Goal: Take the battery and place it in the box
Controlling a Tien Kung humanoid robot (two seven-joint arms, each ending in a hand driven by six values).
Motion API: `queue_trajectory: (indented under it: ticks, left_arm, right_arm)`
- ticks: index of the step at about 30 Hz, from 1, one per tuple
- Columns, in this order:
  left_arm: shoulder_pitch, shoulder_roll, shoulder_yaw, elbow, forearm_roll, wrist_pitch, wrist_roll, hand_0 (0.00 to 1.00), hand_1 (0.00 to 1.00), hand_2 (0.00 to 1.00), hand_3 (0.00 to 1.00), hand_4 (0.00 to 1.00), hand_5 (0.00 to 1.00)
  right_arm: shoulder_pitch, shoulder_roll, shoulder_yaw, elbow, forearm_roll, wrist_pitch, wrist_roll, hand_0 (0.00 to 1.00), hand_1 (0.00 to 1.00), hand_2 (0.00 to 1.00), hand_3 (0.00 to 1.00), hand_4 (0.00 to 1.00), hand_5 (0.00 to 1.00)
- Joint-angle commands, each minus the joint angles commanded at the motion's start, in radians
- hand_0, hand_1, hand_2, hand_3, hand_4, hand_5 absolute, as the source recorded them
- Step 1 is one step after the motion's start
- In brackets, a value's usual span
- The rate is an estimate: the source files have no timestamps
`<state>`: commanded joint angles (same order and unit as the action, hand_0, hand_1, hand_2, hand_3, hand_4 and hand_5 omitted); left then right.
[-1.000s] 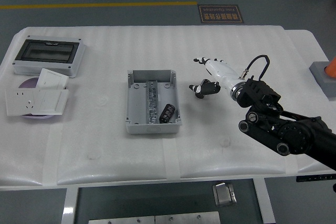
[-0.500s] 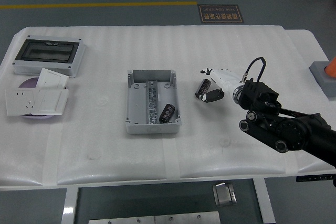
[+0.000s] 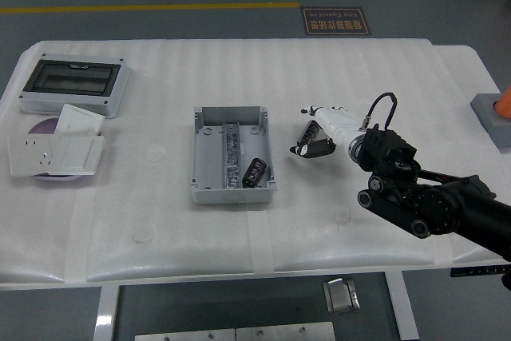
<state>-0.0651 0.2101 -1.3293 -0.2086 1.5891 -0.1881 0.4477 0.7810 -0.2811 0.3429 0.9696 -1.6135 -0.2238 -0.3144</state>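
Down and leftward goes the right hand (image 3: 315, 135), fingers pinching a battery (image 3: 306, 134) just right of the box (image 3: 231, 154); that shallow grip could slip before it clears the wall.

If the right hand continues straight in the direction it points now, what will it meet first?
The right hand points left across the table. It already holds a battery. Straight on, it would probably first meet the right wall of the grey box; its height above the table is unclear.

A battery (image 3: 255, 172) lies in the junction box (image 3: 231, 155) at table centre — right hand (image 3: 319, 129) just right, socket panels (image 3: 54, 149) far left.
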Motion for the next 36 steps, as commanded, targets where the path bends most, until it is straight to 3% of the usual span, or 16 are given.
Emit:
queue_trajectory:
  ticks: [1,6,7,12,13,21,30,31,36]
  left_arm:
    - [0.0,0.0,0.0,0.0,0.0,0.0,0.0,0.536,0.602,0.478,0.571,0.575,0.01]
    - [-0.001,-0.002,0.0,0.0,-0.001,0.0,0.0,0.536,0.602,0.478,0.571,0.575,0.01]
    - [-0.001,-0.002,0.0,0.0,0.0,-0.001,0.001,0.536,0.602,0.478,0.571,0.573,0.013]
    - [-0.002,-0.002,0.0,0.0,0.004,-0.004,0.002,0.536,0.602,0.478,0.571,0.573,0.013]
    - [-0.002,-0.002,-0.001,0.0,0.006,-0.004,0.001,0.536,0.602,0.485,0.572,0.571,0.013]
    - [-0.004,-0.003,0.001,0.001,0.004,-0.002,-0.003,0.536,0.603,0.485,0.574,0.565,0.015]
    - [-0.002,-0.002,-0.002,0.001,0.006,-0.002,-0.002,0.536,0.603,0.485,0.573,0.566,0.018]
    - [-0.002,-0.002,-0.003,0.001,0.006,-0.002,-0.002,0.536,0.603,0.491,0.574,0.564,0.018]
    - [0.001,-0.002,-0.002,0.001,0.006,-0.003,0.0,0.536,0.603,0.491,0.574,0.564,0.018]
  right_arm:
    - [0.0,0.001,-0.001,-0.001,-0.002,-0.005,0.001,0.998,0.823,0.85,0.891,0.773,0.431]
    - [-0.005,0.006,-0.011,-0.008,-0.02,-0.017,-0.001,0.998,0.823,0.85,0.891,0.773,0.431]
    - [-0.005,0.007,-0.013,-0.009,-0.023,-0.017,-0.001,0.998,0.776,0.792,0.821,0.601,0.332]
    - [-0.008,0.012,-0.024,-0.018,-0.029,-0.015,-0.004,0.998,0.776,0.792,0.821,0.601,0.332]
    - [-0.009,0.012,-0.025,-0.019,-0.029,-0.016,-0.004,0.987,0.742,0.727,0.765,0.505,0.26]
    - [-0.013,0.003,-0.011,0.003,-0.041,-0.035,0.001,0.988,0.731,0.718,0.753,0.472,0.22]
    - [-0.051,-0.038,0.115,0.17,-0.103,-0.067,-0.003,0.972,0.724,0.712,0.748,0.468,0.22]
    - [-0.059,-0.04,0.131,0.193,-0.102,-0.071,-0.002,0.852,0.677,0.679,0.739,0.455,0.217]
    - [-0.105,-0.035,0.191,0.327,-0.066,-0.104,0.025,0.852,0.677,0.679,0.739,0.455,0.217]
